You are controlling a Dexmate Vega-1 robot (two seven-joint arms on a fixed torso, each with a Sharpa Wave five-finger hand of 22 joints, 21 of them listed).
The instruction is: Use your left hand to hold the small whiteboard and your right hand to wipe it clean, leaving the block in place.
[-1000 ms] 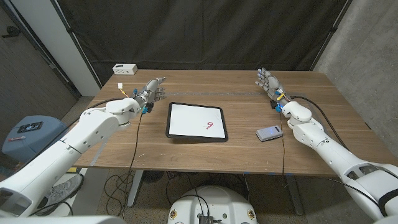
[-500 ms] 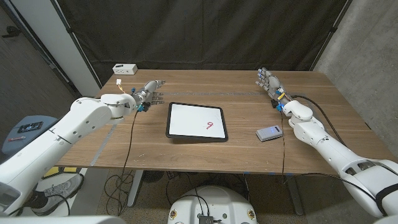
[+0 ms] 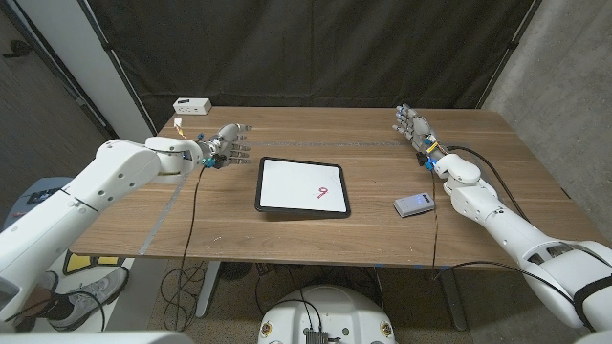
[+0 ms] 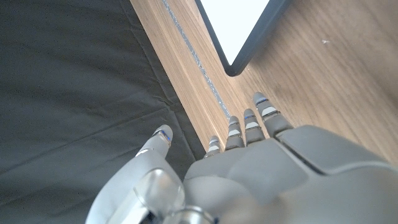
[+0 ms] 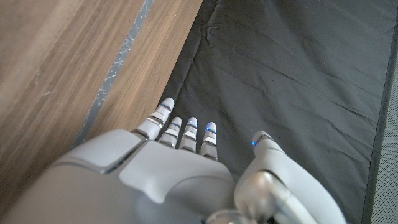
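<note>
The small whiteboard [image 3: 302, 187], bearing a red mark [image 3: 323, 192], lies between both hands, touched by neither. The left hand [image 3: 224, 144] and right hand [image 3: 413, 126] hold nothing, fingers spread. The block [image 3: 414, 205] sits near the right forearm.

I'm getting even, soft overhead light on the table [image 3: 382, 239]; shadows beneath the whiteboard [image 3: 302, 186] are showing faint and short. Its white face is reading bright without glare. Beyond the table's far edge the black curtain [image 3: 316, 57] is going dim. Lines are bowing slightly toward the head view's corners. In the wrist views, the left hand [image 4: 261, 168] and right hand [image 5: 155, 174] are blurring close to the lens.
</note>
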